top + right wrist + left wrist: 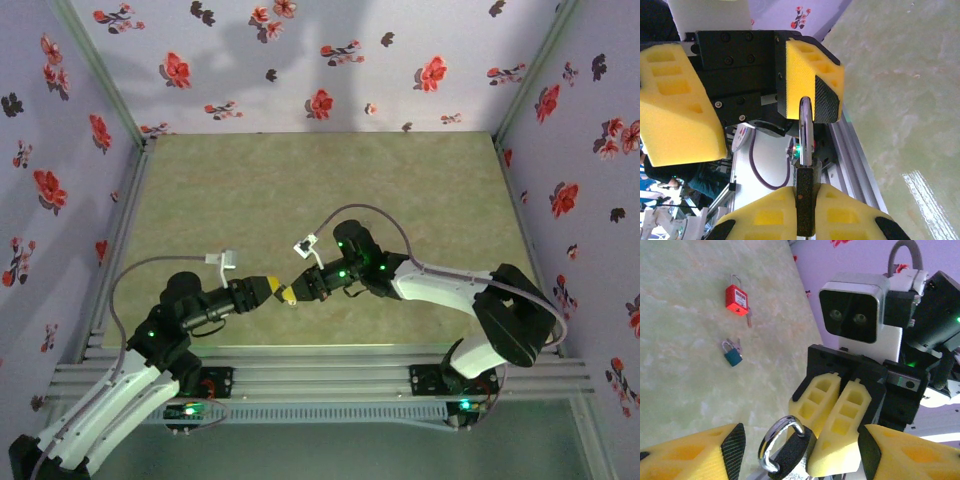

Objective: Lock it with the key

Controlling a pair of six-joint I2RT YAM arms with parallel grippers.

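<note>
Nearest the right wrist lens: black padlock [805, 200], seen edge-on, body pinched between the yellow foam fingers [765, 220] of the right hand [807, 225]. That hand is closed firmly on it. Its silver shackle [806, 130] points away from the grip, toward the left hand [752, 107].

Left hand: jaws apart, holding nothing. One finger pad [826, 102] sits just behind the shackle, touching or nearly so. The other finger stands well off to the side. From the left wrist view the shackle loop lies between the two fingertips.

Position: the lock is held in the air over the near part of the tabletop [320, 190], where the two hands meet tip to tip.

Also on the tabletop, well apart from the hands: red padlock [736, 298] with a small key-like piece just beside it, and teal padlock [732, 356].

No key is discernible in the black lock, and its keyway is hidden. Cannot tell whether the shackle is seated or sprung.

Judgement: the step in hand looks like the left hand taking or pressing the shackle.
- Centre the loop between both pads before closing; one-sided contact would lever the body out of the foam.
- Close slowly and push along the shackle's own axis.
- The right hand's clamp must be firm.
- Leave the keyway face exposed for the key.
</note>
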